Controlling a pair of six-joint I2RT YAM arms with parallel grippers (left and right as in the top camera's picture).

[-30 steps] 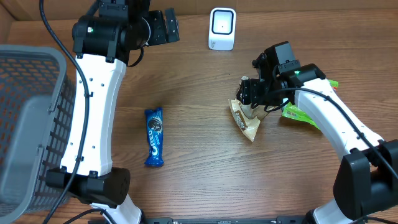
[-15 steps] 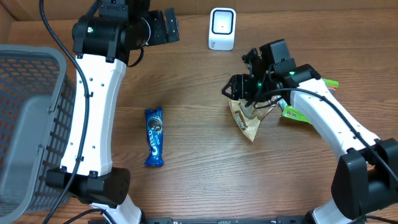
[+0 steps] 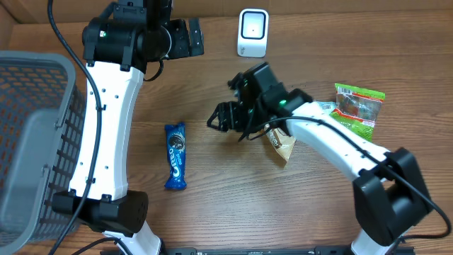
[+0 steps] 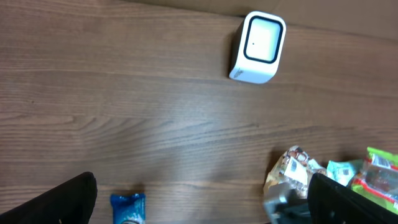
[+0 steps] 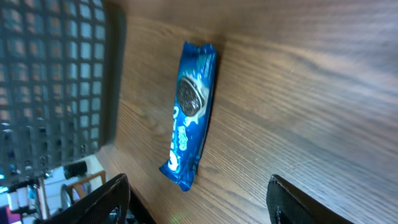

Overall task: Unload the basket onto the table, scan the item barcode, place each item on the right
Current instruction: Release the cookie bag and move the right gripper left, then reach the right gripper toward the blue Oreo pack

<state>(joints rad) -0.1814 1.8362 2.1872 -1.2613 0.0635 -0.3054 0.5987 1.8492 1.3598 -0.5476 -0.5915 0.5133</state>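
A blue Oreo packet [image 3: 175,156] [image 5: 189,118] lies flat on the wooden table, its top end also showing in the left wrist view [image 4: 127,208]. The white barcode scanner [image 3: 253,32] [image 4: 258,39] stands at the table's far edge. My right gripper [image 3: 221,119] [image 5: 205,205] hovers open and empty, to the right of the Oreo packet and left of a tan snack packet [image 3: 281,146] [image 4: 291,171]. My left gripper [image 3: 190,37] [image 4: 202,208] hangs open and empty, high near the far edge, left of the scanner.
A green snack packet [image 3: 359,106] [image 4: 380,174] lies at the right. A grey plastic basket [image 3: 35,142] [image 5: 56,74] fills the left side of the table. The left arm's white column [image 3: 106,120] stands between the basket and the Oreo packet.
My right gripper has swung left, off the tan packet and toward the Oreo packet, uncovering the green packet. The left arm has stayed put.
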